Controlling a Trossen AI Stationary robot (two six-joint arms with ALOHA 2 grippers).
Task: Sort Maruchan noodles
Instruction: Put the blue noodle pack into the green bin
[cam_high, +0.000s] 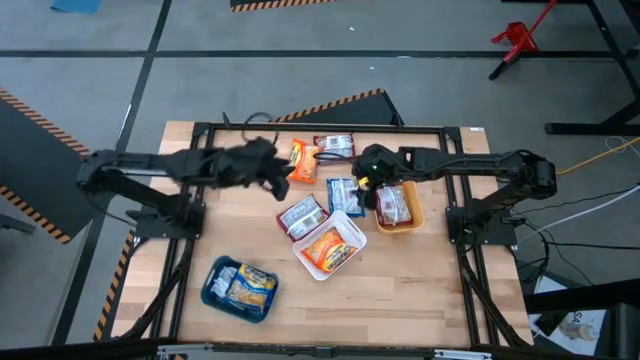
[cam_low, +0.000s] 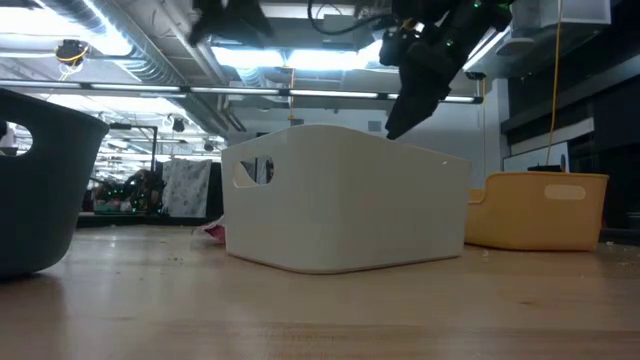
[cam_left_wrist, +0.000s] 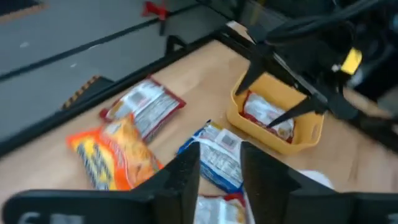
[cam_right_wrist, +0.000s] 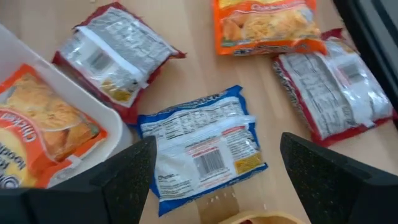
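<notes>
Several Maruchan noodles packets lie flat on the wooden table: an orange one (cam_high: 303, 160), a red-and-silver one (cam_high: 335, 146), a blue one (cam_high: 343, 194) and another red-and-silver one (cam_high: 302, 214). My left gripper (cam_left_wrist: 221, 180) hovers open above the table's middle left (cam_high: 272, 175), close to the orange packet (cam_left_wrist: 112, 155), and holds nothing. My right gripper (cam_right_wrist: 217, 177) stands wide open above the blue packet (cam_right_wrist: 202, 146), its fingers on either side and clear of it.
A white bin (cam_high: 352, 222) holds an orange packet (cam_high: 328, 250). An orange-yellow bin (cam_high: 412, 215) holds a red-and-silver packet (cam_left_wrist: 264, 115). A teal bin (cam_high: 215, 270) near the front left holds blue packets. A black frame (cam_high: 300, 128) runs round the table.
</notes>
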